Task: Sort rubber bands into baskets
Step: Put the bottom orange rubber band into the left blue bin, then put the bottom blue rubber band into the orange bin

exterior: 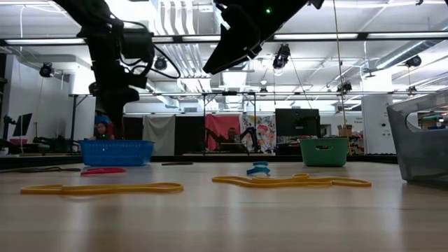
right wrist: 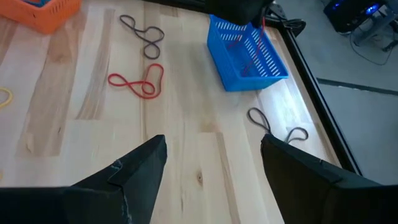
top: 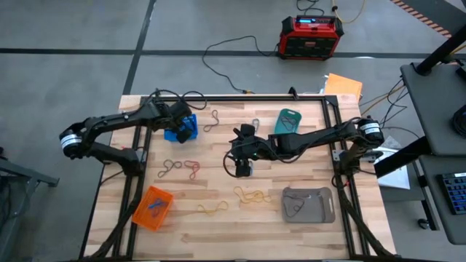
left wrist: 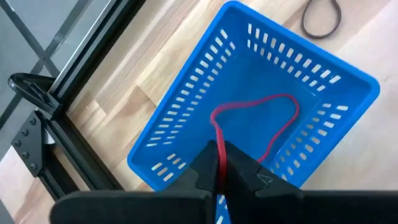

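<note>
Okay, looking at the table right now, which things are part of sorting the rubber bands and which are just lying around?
Part of the job:
- blue basket, under the left gripper
- red band pinched in that gripper
- teal basket, orange basket, grey basket
- loose bands on the table, such as the red one
- right gripper, open above the table's middle

Just lying about:
- red-and-black box on the floor
- black cable

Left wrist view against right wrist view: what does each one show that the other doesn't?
Only the left wrist view shows the left pincer shut on a red rubber band dangling over the basket floor. Only the right wrist view shows the open right pincer, the orange basket, a red band and a grey band on the table. Both show the blue basket.
</note>
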